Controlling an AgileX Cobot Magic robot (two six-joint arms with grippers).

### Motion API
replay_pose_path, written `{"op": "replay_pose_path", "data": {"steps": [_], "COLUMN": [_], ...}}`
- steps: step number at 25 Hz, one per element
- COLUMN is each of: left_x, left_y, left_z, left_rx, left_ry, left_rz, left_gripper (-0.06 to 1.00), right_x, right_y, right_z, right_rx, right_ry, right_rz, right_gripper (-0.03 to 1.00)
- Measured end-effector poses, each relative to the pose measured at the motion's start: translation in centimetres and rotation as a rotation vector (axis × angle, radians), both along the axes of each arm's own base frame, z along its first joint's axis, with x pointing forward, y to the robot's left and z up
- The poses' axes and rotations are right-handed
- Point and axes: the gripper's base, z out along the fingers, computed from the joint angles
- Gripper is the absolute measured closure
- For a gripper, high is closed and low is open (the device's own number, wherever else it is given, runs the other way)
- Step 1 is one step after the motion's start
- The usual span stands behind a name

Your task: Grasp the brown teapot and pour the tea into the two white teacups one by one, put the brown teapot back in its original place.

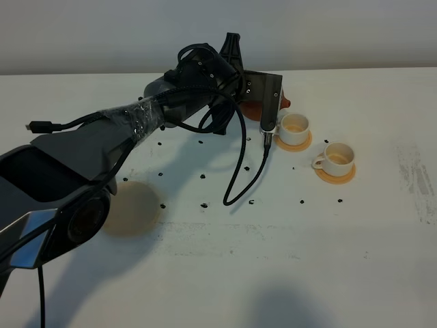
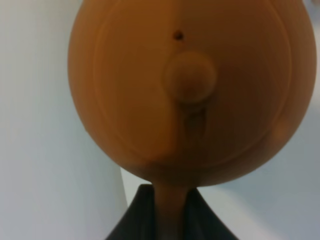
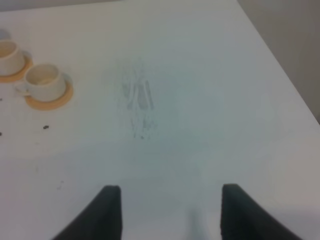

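White table [image 1: 273, 260] sits below. Left gripper [image 2: 167, 212] is squeezed tight on the handle of the round brown clay teapot [image 2: 190, 90], right by a small white teacup [image 1: 295, 125]. Right gripper [image 3: 170, 190] is open, far from that teacup.

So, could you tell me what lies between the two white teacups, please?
Nothing: in the exterior high view only bare white table separates the farther teacup and the nearer teacup.

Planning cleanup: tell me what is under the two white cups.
Left cup sits on an orange coaster, right cup on a second coaster. Only their rims show; the middles are covered.
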Motion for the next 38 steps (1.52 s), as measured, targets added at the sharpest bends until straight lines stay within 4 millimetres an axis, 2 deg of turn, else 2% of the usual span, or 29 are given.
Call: {"op": "replay_pose_path", "data": {"steps": [17, 38], "left_x": [-0.3, -0.1], "left_y": [-1.2, -1.2], "left_z": [0.2, 0.5], "left_rx": [0.068, 0.161], "left_ry": [-0.081, -0.142], "left_rz": [-0.112, -0.181], "left_gripper": [0.87, 0.87], "right_x": [0.0, 0.0], "right_y": [0.0, 0.0], "right_z": [0.0, 0.0], "right_rx": [0.000, 0.000], "right_ry": [0.000, 0.000], "right_rz": [0.000, 0.000], "right_gripper": [0.53, 0.53]}}
